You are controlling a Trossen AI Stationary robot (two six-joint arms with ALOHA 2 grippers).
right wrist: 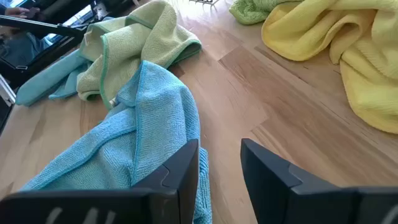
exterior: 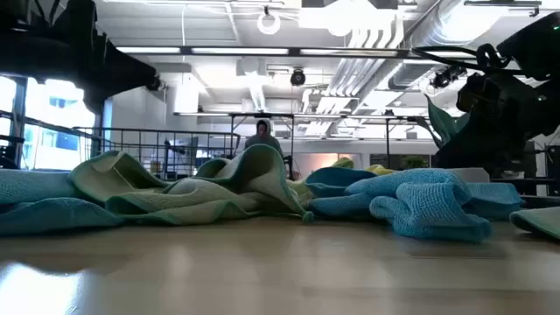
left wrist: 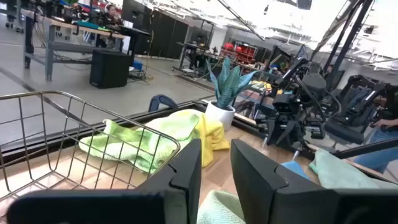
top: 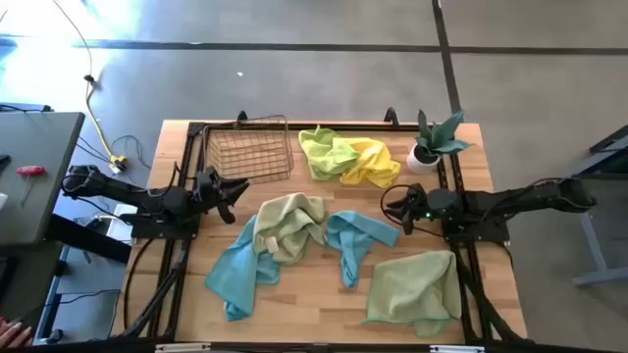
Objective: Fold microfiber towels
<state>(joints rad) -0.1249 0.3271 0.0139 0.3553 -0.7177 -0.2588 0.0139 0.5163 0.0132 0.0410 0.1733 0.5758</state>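
Several microfiber towels lie crumpled on the wooden table. A lime green one [top: 327,152] and a yellow one [top: 375,163] lie at the far middle. A sage one [top: 290,226] lies partly over a teal one [top: 238,276] at the left. A light blue one [top: 353,240] is in the middle, and another sage one [top: 413,285] lies at the near right. My left gripper [top: 232,193] hovers open beside the wire basket's near corner. My right gripper [top: 392,212] hovers open between the yellow towel [right wrist: 336,37] and the light blue towel [right wrist: 143,137]. Nothing is between its fingers [right wrist: 186,165].
A wire basket [top: 247,152] stands at the far left of the table. A small potted plant [top: 432,145] stands at the far right. Black frame rails run along the table's left, right and far edges. Bare wood shows along the near edge.
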